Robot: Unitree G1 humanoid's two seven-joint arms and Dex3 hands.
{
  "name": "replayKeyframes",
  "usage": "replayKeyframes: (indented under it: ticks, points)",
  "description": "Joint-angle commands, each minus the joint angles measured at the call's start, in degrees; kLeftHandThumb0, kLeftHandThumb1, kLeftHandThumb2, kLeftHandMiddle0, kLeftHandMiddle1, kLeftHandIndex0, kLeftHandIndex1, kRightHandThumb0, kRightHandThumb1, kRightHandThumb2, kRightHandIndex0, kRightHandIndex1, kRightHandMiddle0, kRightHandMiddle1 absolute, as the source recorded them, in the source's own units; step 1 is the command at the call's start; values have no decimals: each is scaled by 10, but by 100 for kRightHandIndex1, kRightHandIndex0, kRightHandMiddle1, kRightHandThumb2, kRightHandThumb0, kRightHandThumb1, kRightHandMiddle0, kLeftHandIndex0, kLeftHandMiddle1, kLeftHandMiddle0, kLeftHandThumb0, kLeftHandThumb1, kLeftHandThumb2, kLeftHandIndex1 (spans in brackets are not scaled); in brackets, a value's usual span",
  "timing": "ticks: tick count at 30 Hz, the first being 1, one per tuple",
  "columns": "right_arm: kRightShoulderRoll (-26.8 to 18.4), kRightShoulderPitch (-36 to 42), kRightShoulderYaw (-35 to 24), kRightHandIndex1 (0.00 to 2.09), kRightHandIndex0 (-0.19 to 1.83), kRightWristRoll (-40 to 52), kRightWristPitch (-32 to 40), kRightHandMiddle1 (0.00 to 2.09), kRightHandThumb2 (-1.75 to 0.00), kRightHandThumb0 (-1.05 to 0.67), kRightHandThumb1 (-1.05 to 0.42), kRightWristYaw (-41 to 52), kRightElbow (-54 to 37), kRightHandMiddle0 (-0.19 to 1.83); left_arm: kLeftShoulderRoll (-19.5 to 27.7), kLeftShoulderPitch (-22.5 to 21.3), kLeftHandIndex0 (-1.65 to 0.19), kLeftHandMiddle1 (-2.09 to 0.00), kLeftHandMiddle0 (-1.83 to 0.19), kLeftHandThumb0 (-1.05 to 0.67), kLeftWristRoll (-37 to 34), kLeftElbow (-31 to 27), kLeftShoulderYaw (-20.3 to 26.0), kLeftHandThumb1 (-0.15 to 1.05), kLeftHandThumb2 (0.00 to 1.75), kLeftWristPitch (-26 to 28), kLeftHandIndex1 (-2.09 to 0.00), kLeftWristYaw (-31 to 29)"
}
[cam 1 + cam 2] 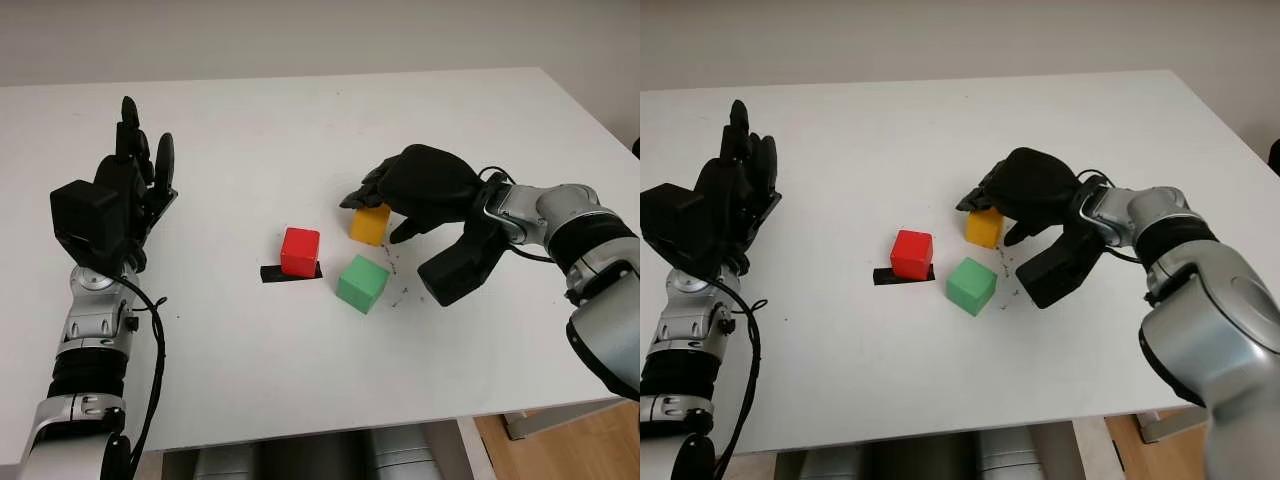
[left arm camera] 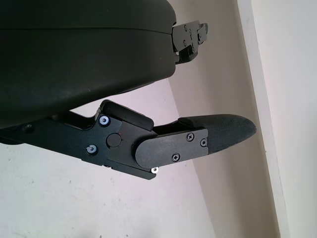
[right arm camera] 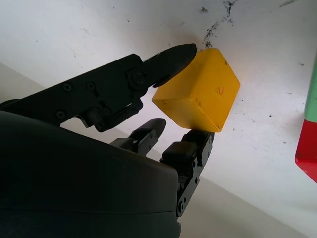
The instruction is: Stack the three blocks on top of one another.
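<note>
- Our right hand (image 1: 395, 205) is curled over the yellow block (image 1: 369, 225), fingers (image 3: 168, 59) closing around it but not yet grasping it; the block sits on the white worktop (image 1: 300, 120).
- The green block (image 1: 361, 283) lies just beside that hand, nearer us, and the red block (image 1: 299, 251) stands a little farther off, on a black patch (image 1: 272, 273).
- Our left hand (image 1: 135, 180) is open, well apart from all three blocks.

3 blocks (image 1: 300, 250), 2 hands (image 1: 135, 185)
</note>
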Motion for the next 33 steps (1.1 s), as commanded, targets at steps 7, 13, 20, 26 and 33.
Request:
replayKeyframes:
  ticks: [7, 13, 20, 26, 33]
  points:
    - [0, 1, 11, 143, 31, -6, -3, 122, -5, -36, -95, -38, 5, 49, 4, 7, 19, 0, 19, -79, 10, -8, -8, 105, 62, 2, 0, -1]
    - [-7, -4, 1, 139, 17, 8, -1, 133, -6, -36, -98, -2, 4, 42, 1, 9, 19, 0, 19, -79, 5, -11, -6, 105, 61, 12, 0, -6]
    - [-16, -10, -23, 114, 20, 31, 6, 132, -5, -37, -96, 30, 1, 43, -1, 7, 19, 0, 19, -78, 2, -4, -6, 105, 63, 5, 0, -11]
    - [-7, 7, -117, 90, 22, 156, 4, 124, -5, -35, -94, 157, -4, 47, 0, 4, 19, 0, 19, -77, 5, -1, -9, 105, 64, 4, 0, -12]
    - [28, 36, -258, 28, 32, 352, 40, 125, -6, -32, -92, 363, -26, 46, -3, 2, 19, 0, 19, -76, -3, 1, -6, 105, 63, 4, 0, -17]
